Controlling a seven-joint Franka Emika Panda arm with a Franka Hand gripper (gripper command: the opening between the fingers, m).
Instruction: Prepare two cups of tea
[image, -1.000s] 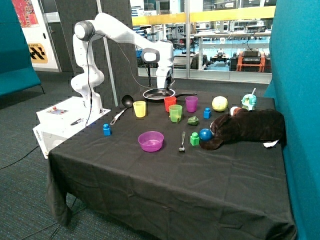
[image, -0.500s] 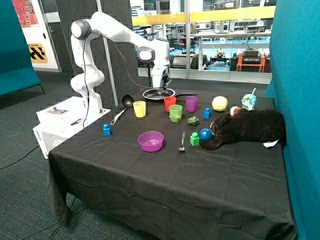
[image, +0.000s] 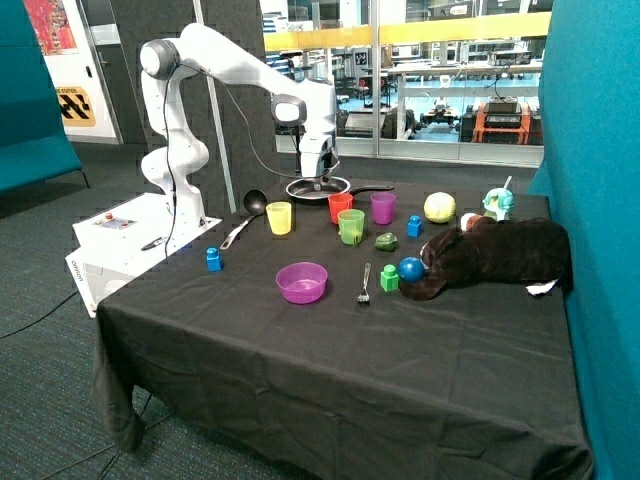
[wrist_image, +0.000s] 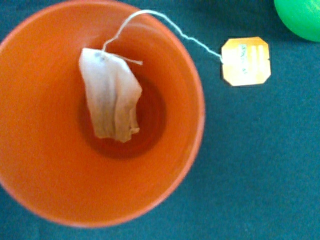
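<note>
The claw hangs above the red cup, too small to tell if it is open or closed. In the wrist view, right below it, a tea bag lies inside the red cup, its tag outside on the cloth. The green cup is cut off.

A white tea bag lies in the orange-red cup; its tag is orange, on dark cloth; green cup upper right.
</note>
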